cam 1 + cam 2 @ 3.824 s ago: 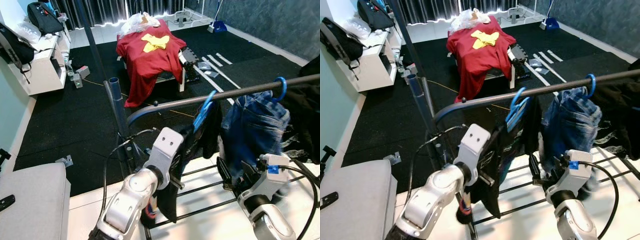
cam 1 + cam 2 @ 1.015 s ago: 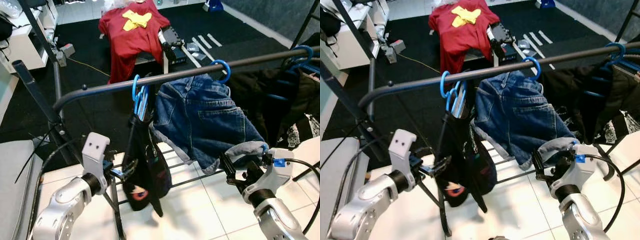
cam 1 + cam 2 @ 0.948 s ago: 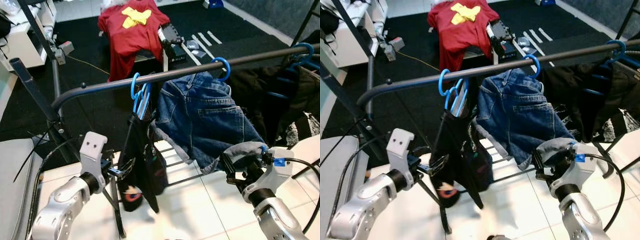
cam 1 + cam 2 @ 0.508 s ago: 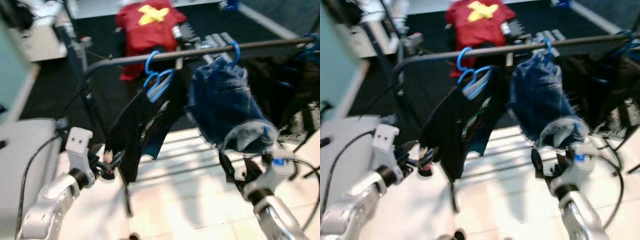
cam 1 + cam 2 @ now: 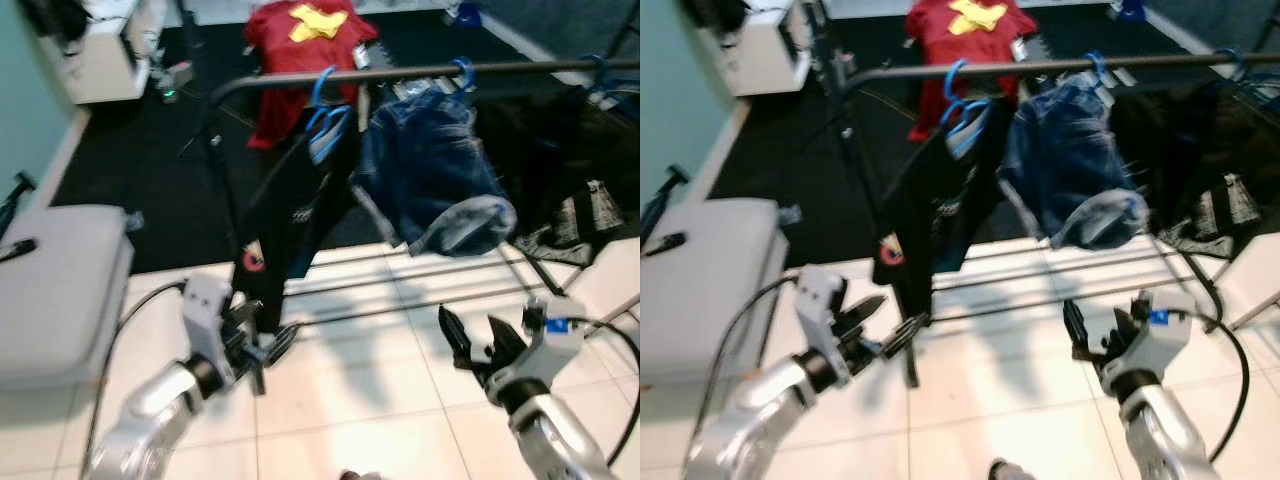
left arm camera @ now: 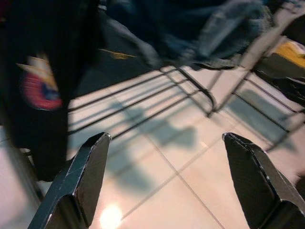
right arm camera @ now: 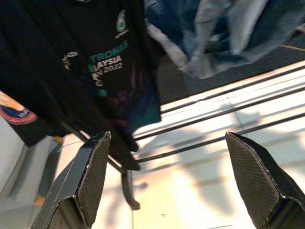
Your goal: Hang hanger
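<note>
Hanger (image 5: pixel 322 108), blue plastic, thin curved hook over the dark metal rail (image 5: pixel 420 72), well above and ahead of both my grippers. Its long axis runs roughly across the rail and tilts down; the hook points up. A black shirt (image 5: pixel 290 205) with printed logos hangs limp from it, soft cloth, lower hem nearest my left gripper (image 5: pixel 262 345).

Just beside it on the rail: denim shorts (image 5: pixel 425 170) on a second blue hanger (image 5: pixel 461 72), heavy faded cloth, light cuff turned up. Dark clothes (image 5: pixel 560 160) hang further along.

Left gripper sits low over glossy white floor tiles (image 5: pixel 380 400), jaws spread, nothing between them; in the left wrist view the shirt's round red patch (image 6: pixel 40 88) hangs just off one finger (image 6: pixel 81 181). Right gripper (image 5: pixel 478 345) is also low over the tiles, jaws spread and empty, with the shirt and shorts beyond them in its wrist view.

Versus a second ago: my left gripper was up against the shirt's hem, now it's clear of it and lower. The whole view has backed off, so more floor shows. Hanger is on the rail as before.

Red shirt (image 5: pixel 300 40) draped over a stand on black carpet, far behind the rail. Grey cushion (image 5: pixel 55 290) off my left gripper's outer side.
</note>
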Controlling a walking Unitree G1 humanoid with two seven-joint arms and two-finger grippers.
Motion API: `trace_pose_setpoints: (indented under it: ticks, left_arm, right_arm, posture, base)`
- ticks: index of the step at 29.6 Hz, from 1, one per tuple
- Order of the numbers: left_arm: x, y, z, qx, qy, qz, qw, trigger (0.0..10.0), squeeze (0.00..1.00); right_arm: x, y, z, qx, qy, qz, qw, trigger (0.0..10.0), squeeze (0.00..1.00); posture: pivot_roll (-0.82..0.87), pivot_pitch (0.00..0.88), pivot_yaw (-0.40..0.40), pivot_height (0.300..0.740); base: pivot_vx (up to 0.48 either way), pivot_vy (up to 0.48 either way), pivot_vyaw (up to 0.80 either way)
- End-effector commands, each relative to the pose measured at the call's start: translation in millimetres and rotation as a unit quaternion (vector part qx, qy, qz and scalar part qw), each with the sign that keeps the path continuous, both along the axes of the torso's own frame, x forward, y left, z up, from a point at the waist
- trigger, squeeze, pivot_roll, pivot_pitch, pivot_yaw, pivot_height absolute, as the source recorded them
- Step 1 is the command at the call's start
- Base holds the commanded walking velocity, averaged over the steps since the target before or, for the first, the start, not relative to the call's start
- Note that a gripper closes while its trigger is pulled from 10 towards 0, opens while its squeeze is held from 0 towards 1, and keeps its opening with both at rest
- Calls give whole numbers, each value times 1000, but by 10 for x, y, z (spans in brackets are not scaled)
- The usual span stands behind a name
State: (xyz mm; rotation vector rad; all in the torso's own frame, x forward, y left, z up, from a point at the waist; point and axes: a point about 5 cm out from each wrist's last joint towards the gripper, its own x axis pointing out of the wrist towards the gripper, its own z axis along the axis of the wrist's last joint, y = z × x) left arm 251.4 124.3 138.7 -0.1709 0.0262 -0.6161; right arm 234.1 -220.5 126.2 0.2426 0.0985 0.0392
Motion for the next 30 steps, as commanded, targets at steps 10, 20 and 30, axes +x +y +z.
trace_pose_setpoints:
  ticks: [10, 20, 30]
  left_arm:
    - [3, -235, 28, -27, 3, -23, 999, 10000, 0]
    - [60, -261, 70, -25, -3, -22, 999, 10000, 0]
    - [131, -327, 209, -29, -24, -33, 999, 10000, 0]
  right_arm:
    - [-24, 21, -1, -21, 0, -3, 1000, 10000, 0]
    - [-22, 43, -3, -25, -1, -1, 1000, 10000, 0]
    - [-31, 69, -4, -24, 0, 4, 1000, 10000, 0]
  posture:
    - [-142, 173, 53, 740]
    - [-150, 167, 64, 740]
    - [-132, 158, 53, 740]
  base:
    - [0, -455, 0]
    - [0, -425, 0]
    - [0, -25, 0]
